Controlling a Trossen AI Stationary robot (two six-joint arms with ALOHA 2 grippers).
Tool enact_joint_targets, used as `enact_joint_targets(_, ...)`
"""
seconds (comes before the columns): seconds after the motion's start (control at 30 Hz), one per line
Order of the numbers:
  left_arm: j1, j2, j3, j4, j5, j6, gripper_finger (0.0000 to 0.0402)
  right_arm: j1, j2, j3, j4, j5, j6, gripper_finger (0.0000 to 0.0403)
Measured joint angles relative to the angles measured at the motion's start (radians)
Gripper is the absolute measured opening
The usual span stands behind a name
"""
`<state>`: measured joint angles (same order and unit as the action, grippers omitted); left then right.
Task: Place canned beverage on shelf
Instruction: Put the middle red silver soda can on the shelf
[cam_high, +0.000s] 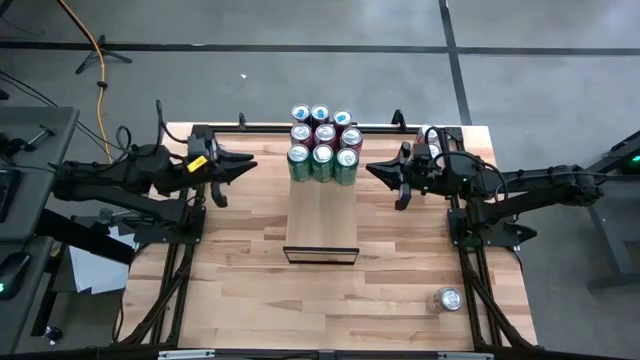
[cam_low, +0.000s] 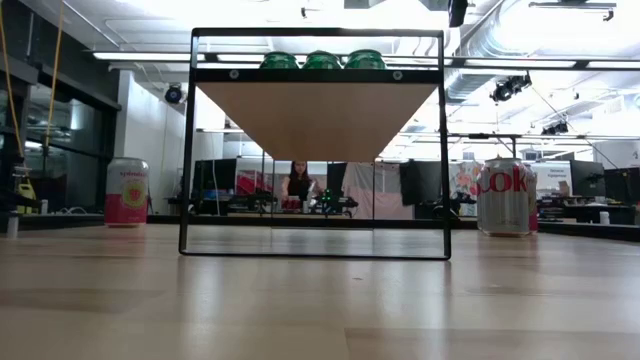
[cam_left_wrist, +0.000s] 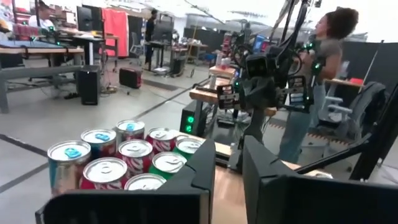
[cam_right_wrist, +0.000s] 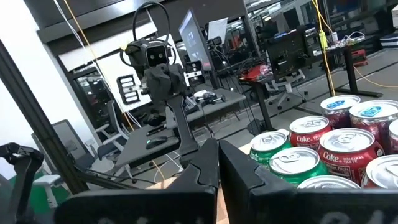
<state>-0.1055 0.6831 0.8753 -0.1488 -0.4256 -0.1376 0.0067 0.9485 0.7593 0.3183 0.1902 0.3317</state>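
Nine cans (cam_high: 322, 141) already crowd the far end of the shelf (cam_high: 321, 215), one more can (cam_high: 449, 299) waits near the desk's (cam_high: 250, 290) right corner (nothing held yet), while left gripper (cam_high: 246, 167) and right gripper (cam_high: 374, 170) hover beside, jaws closed, empty.

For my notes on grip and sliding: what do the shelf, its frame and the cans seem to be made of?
The shelf: pale smooth wood, judging by its faint grain; possibly laminate.
Its frame: thin dark bars, probably painted metal.
The cans: shiny silver tops with pull tabs, likely aluminium, with printed sides.
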Motion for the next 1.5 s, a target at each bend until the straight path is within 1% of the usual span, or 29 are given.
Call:
enact_joint_targets(0.1, 0.0, -0.024, -0.01, -0.014, -0.002, -0.009, 0.0004, 0.0, 0.0, 0.0, -0.008, 0.001, 0.0, 0.0)
enact_joint_targets(0.27, 0.0, -0.061, -0.08, 0.003, -0.015, -0.053, 0.0001, 0.0, 0.0, 0.0, -0.051, 0.002, 0.0, 0.0001)
enact_joint_targets(0.33, 0.0, -0.072, -0.112, 0.027, -0.039, -0.071, 0.0, 0.0, 0.0, 0.0, -0.074, 0.023, 0.0, 0.0009)
enact_joint_targets(0.4, 0.0, -0.075, -0.127, 0.029, -0.069, -0.087, 0.0, -0.001, 0.0, 0.016, -0.143, 0.07, 0.001, 0.0031)
enact_joint_targets(0.47, 0.0, -0.071, -0.128, 0.033, -0.082, -0.097, 0.0, -0.013, 0.002, 0.071, -0.281, 0.118, 0.0, 0.0067)
enact_joint_targets(0.53, 0.0, -0.066, -0.128, 0.042, -0.082, -0.096, 0.0, -0.033, 0.006, 0.154, -0.436, 0.164, 0.004, 0.0114)
enact_joint_targets(0.7, 0.0, -0.067, -0.129, 0.04, -0.082, -0.096, 0.0, -0.09, 0.022, 0.387, -0.863, 0.288, 0.061, 0.0251)
enact_joint_targets(0.77, 0.0, -0.067, -0.129, 0.037, -0.081, -0.096, 0.0, -0.116, 0.022, 0.454, -1.004, 0.308, 0.087, 0.0301)
enact_joint_targets(0.83, 0.0, -0.067, -0.129, 0.034, -0.078, -0.092, 0.0, -0.143, 0.023, 0.5, -1.141, 0.308, 0.126, 0.0344)
enact_joint_targets(0.93, 0.0, -0.067, -0.129, 0.034, -0.078, -0.076, 0.0, -0.181, 0.024, 0.524, -1.328, 0.31, 0.242, 0.0387)
enact_joint_targets(1.0, 0.0, -0.067, -0.129, 0.034, -0.078, -0.07, 0.0, -0.209, 0.023, 0.505, -1.438, 0.321, 0.404, 0.0396)
enact_joint_targets(1.07, 0.0, -0.067, -0.129, 0.035, -0.082, -0.07, 0.0, -0.236, 0.025, 0.463, -1.533, 0.327, 0.56, 0.0393)
enact_joint_targets(1.17, 0.0, -0.067, -0.129, 0.039, -0.082, -0.069, 0.0, -0.265, 0.025, 0.376, -1.56, 0.344, 0.773, 0.0389)
enact_joint_targets(1.23, 0.0, -0.067, -0.129, 0.041, -0.082, -0.07, 0.0, -0.286, 0.026, 0.323, -1.528, 0.369, 0.872, 0.0388)
enact_joint_targets(1.27, 0.0, -0.067, -0.129, 0.041, -0.082, -0.07, 0.0, -0.295, 0.028, 0.295, -1.5, 0.38, 0.893, 0.0387)
enact_joint_targets(1.5, 0.0, -0.067, -0.129, 0.041, -0.083, -0.07, 0.0, -0.34, 0.066, 0.099, -1.316, 0.354, 1.094, 0.0387)
